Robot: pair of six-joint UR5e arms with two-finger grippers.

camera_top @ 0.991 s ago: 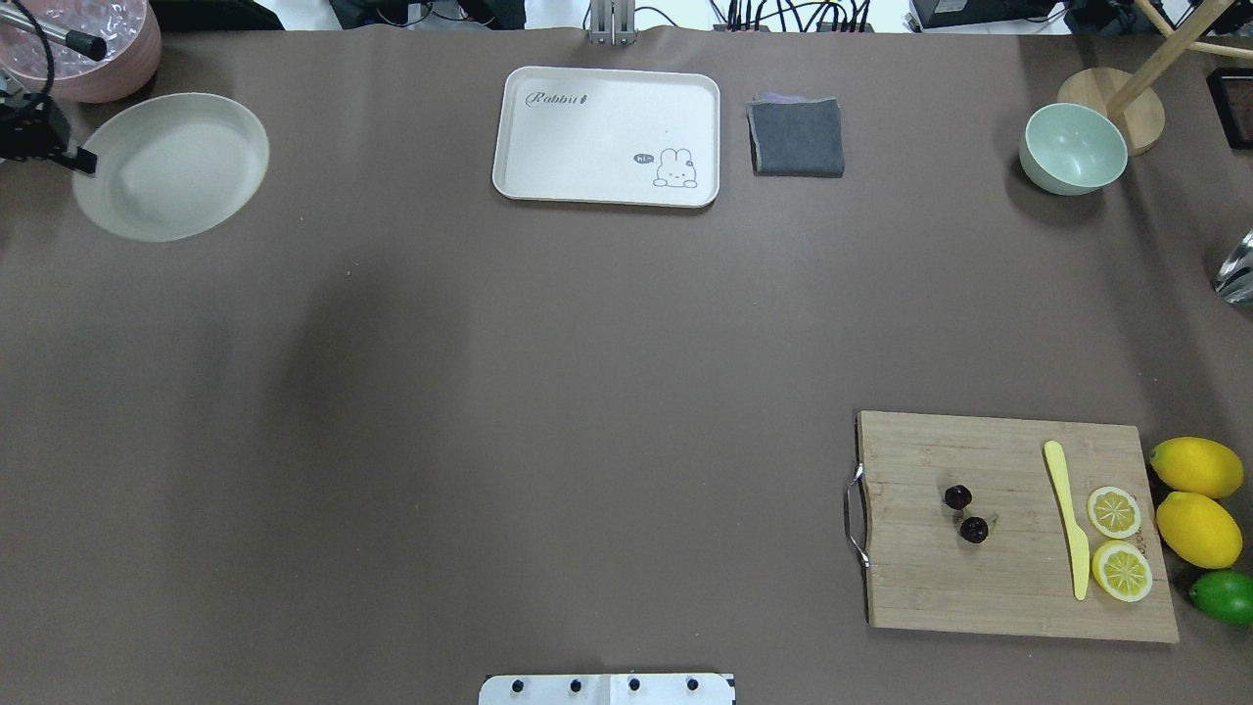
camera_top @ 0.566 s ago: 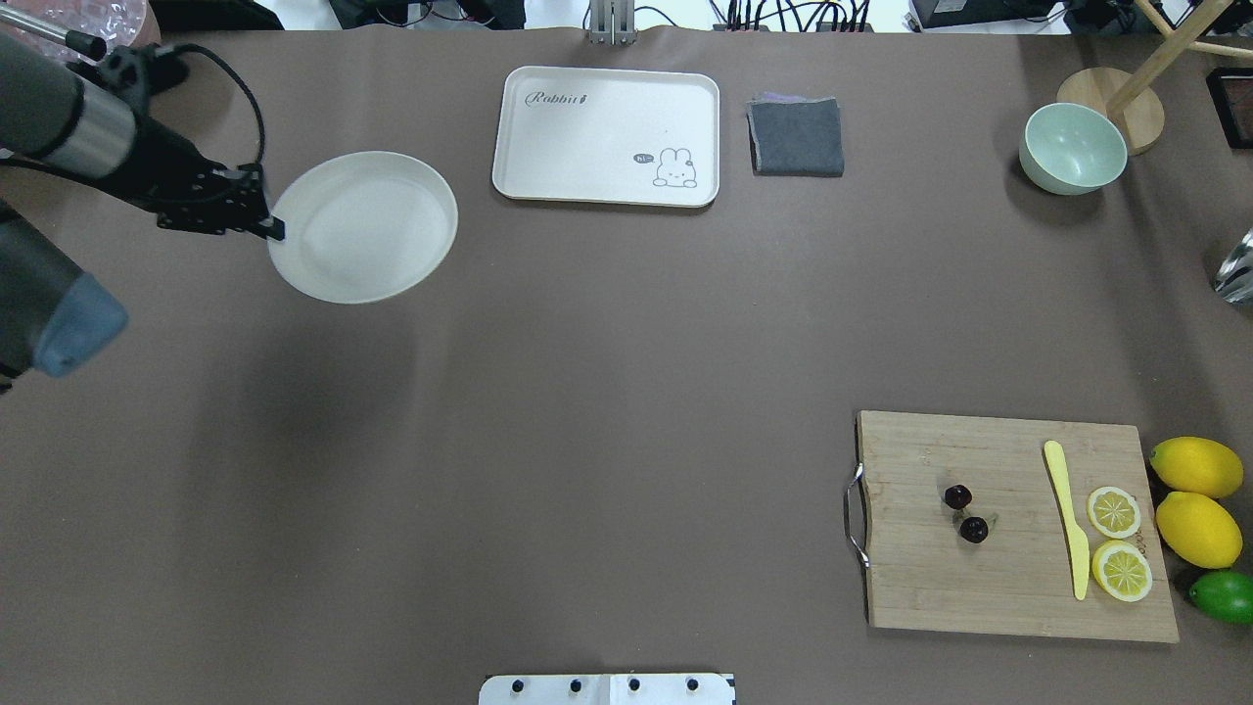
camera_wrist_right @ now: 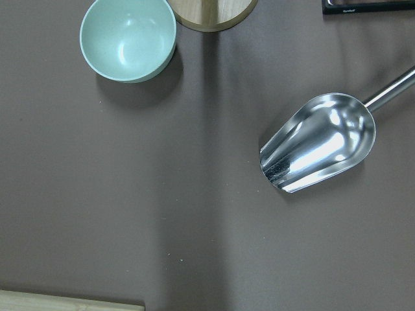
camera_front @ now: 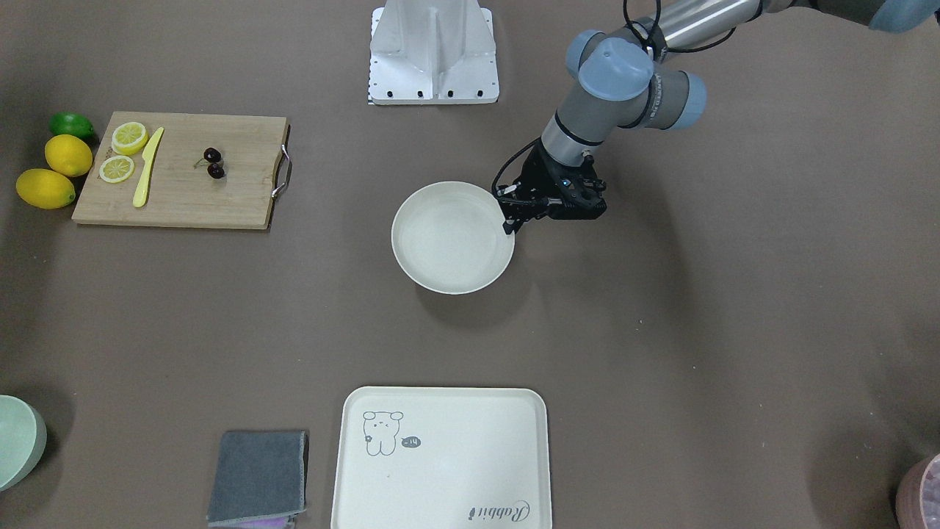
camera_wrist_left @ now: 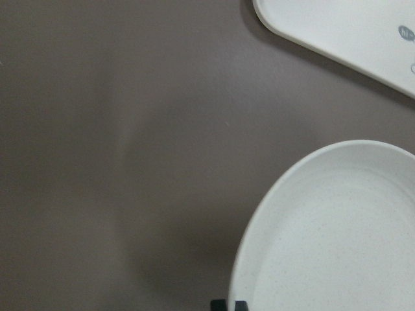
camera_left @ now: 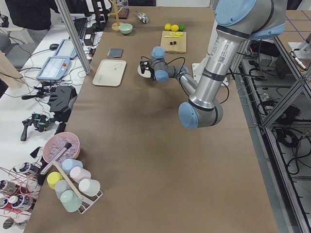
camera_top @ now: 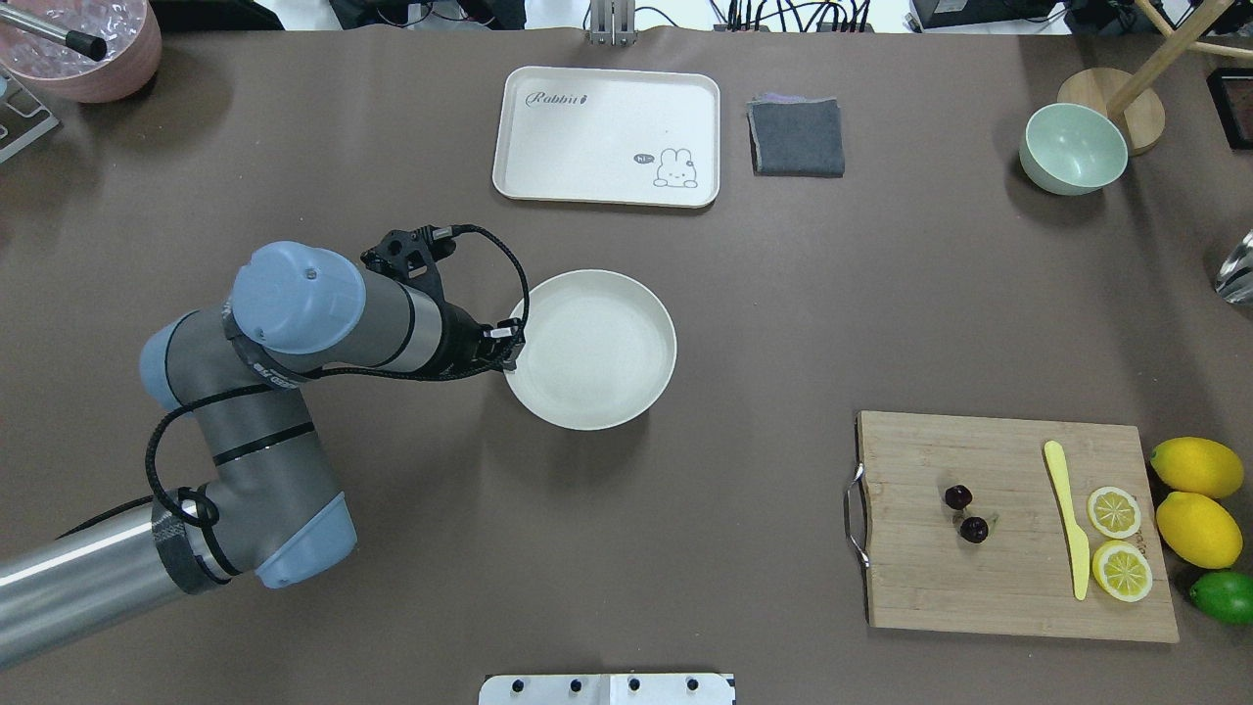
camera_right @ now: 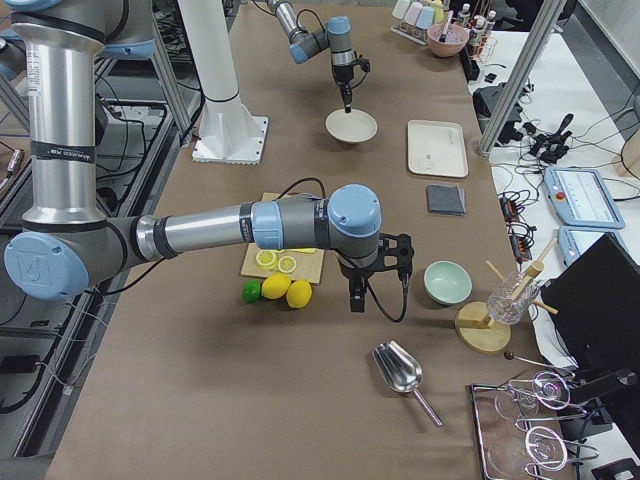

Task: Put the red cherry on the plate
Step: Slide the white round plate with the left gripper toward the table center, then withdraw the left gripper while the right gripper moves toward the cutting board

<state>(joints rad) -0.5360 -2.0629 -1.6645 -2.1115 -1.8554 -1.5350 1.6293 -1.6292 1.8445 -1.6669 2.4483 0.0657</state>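
Note:
The red cherry (camera_top: 965,514), a pair of dark glossy fruits, lies on the wooden cutting board (camera_top: 930,578) at the near right; it also shows in the front view (camera_front: 214,163). The cream-white plate (camera_top: 590,349) is near mid-table, and my left gripper (camera_top: 510,347) is shut on its left rim. Its shadow falls offset on the table, so the plate (camera_front: 452,236) looks lifted. In the left wrist view the plate (camera_wrist_left: 337,240) fills the lower right. My right gripper (camera_right: 357,302) hangs beyond the board's right end, far from the cherry; I cannot tell its state.
On the board are a yellow knife (camera_top: 1067,519) and lemon slices (camera_top: 1116,540); lemons (camera_top: 1196,499) and a lime (camera_top: 1224,595) lie beside it. A rabbit tray (camera_top: 607,135), grey cloth (camera_top: 797,135) and green bowl (camera_top: 1073,149) line the far edge. A metal scoop (camera_wrist_right: 318,142) lies under the right wrist.
My left arm has carried the plate from the far left corner rightwards and nearer, to about the middle of the table. The cherry and the board have not moved.

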